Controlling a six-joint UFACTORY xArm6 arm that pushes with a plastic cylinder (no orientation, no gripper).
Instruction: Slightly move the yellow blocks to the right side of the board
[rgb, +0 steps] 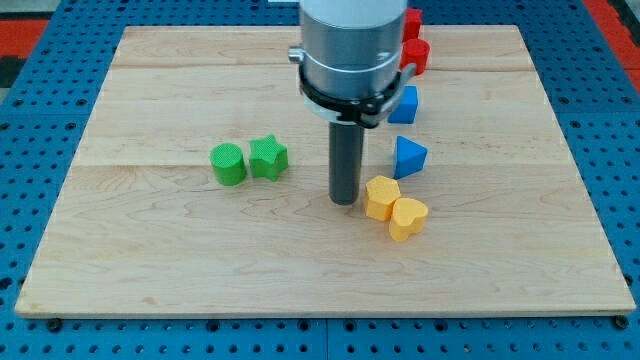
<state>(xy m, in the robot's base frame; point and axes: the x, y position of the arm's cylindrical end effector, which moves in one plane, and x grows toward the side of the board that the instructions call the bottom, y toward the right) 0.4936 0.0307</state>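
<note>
Two yellow blocks sit together right of the board's middle: a yellow hexagon-like block (381, 196) and a yellow heart-shaped block (407, 218) touching its lower right. My tip (345, 201) rests on the board just left of the hexagon-like block, very close to it or touching it. The rod rises to the grey arm body at the view's top.
A green cylinder (228, 164) and a green star (268, 157) sit left of the tip. Two blue blocks (408, 156) (405, 104) lie above the yellow ones. Red blocks (415, 55) (412, 20) sit near the top edge, partly hidden by the arm. The wooden board (150, 270) ends in a blue pegboard.
</note>
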